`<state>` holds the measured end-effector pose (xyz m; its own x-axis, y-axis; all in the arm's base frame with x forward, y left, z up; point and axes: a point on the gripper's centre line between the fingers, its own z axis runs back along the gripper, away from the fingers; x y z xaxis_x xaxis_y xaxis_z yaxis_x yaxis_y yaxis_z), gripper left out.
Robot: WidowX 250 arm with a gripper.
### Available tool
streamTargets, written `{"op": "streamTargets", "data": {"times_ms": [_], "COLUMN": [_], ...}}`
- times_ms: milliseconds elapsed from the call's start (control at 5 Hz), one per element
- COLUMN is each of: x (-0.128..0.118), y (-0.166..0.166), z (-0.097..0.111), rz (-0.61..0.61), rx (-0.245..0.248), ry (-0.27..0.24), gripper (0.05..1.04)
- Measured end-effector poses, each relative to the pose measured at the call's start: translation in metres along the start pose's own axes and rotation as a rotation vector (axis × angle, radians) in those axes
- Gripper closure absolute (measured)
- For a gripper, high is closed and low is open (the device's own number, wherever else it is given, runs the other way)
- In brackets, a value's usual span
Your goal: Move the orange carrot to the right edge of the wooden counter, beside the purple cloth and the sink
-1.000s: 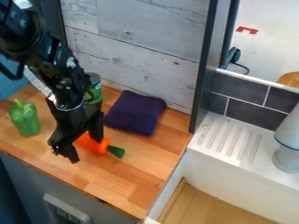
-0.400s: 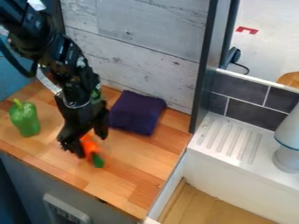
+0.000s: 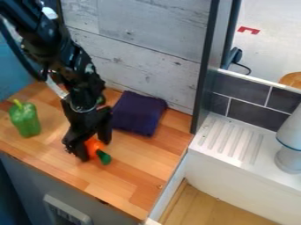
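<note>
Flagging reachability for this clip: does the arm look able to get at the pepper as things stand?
Probably yes: the pepper stands uncovered on the counter, with only bare wood between it and the gripper. The carrot right at the gripper could hamper it.

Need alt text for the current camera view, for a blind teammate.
Black gripper hangs down at an orange toy carrot with a green top on a wooden counter; whether it grips the carrot is unclear. A green pepper stands at left, a folded purple cloth lies behind, and a grooved white ledge is at right.
</note>
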<state>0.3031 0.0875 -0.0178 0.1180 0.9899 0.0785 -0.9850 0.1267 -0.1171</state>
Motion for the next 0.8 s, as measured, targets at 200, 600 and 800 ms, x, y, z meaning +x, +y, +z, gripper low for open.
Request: {"op": "streamTargets", "data": {"times_ms": [200, 600, 800], "x": [0.0, -0.016, -0.022], "y": [-0.001, 0.005, -0.007], "z": [-0.002, 0.01, 0.038], "rz": [-0.109, -0.393, -0.534], "rx": [0.009, 0.057, 0.003], "ry": [0.006, 0.14, 0.177], "gripper": [0.425, 0.459, 0.459]}}
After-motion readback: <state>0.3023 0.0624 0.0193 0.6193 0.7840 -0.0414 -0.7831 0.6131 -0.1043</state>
